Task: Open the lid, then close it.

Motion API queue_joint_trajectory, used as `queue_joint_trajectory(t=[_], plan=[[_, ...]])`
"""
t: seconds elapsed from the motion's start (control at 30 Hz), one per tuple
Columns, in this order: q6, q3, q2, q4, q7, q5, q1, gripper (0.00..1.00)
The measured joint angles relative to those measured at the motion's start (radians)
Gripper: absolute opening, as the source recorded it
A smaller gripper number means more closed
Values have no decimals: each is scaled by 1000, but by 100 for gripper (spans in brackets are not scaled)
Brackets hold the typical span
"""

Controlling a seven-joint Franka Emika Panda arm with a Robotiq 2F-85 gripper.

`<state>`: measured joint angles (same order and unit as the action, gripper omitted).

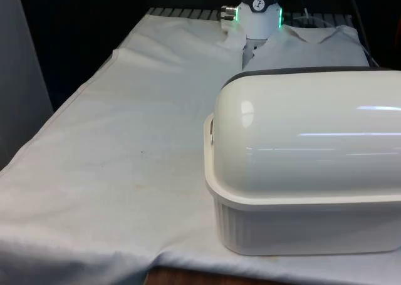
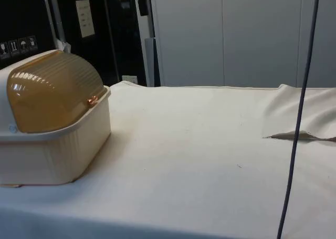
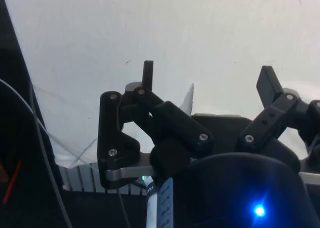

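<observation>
A cream bread box [image 2: 52, 149] stands on the cloth, its ribbed base [image 1: 301, 225] at the front view's right. In the front view it turns its rounded cream back [image 1: 307, 141] to the camera. From the side, its amber ribbed roll lid [image 2: 52, 92] is down, with a small handle [image 2: 93, 100] resting at the front rim. In the wrist view my gripper [image 3: 209, 80] hangs over bare white cloth, open, with nothing between the two black fingers [image 3: 148, 72].
The white cloth [image 1: 125, 141] stretches flat from the box towards the front view's left. The arm's base [image 1: 259, 12] stands at the far end. A dark cable [image 2: 296, 118] hangs down in the side view, near a raised fold of cloth [image 2: 299, 136].
</observation>
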<state>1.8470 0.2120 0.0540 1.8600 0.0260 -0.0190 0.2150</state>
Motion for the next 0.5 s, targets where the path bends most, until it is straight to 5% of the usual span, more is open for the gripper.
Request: queue_joint_trajectory(t=[0.5], plan=[[81,-48,11,38,-48,8,13,100]])
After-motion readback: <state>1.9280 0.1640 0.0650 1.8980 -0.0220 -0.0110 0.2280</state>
